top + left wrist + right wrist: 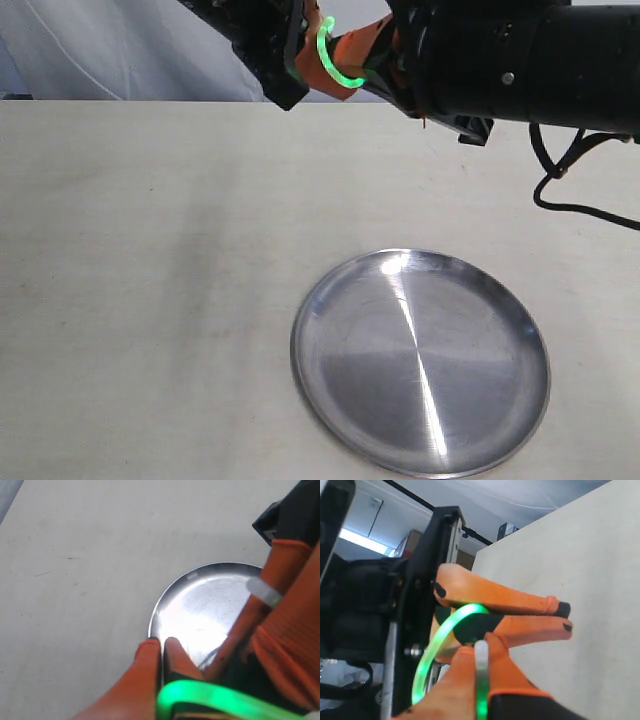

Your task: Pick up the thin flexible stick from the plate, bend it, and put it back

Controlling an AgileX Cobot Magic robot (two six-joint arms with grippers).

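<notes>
High above the table's far edge, the thin yellow-green stick (330,60) is bent into a tight arc between both grippers. My left gripper (298,62) is shut on one end of it, and in the left wrist view the glowing stick (215,696) crosses in front of the base of its closed orange fingers. My right gripper (372,62) is shut on the other end. In the right wrist view the stick's pale tip (481,652) pokes out between that gripper's fingers. The silver plate (420,370) lies on the table below, at the near right, with nothing on it.
The pale table (150,250) stretches left of the plate. A black cable (560,190) hangs from the right arm over the table's right side. A white backdrop (120,50) stands behind the far edge.
</notes>
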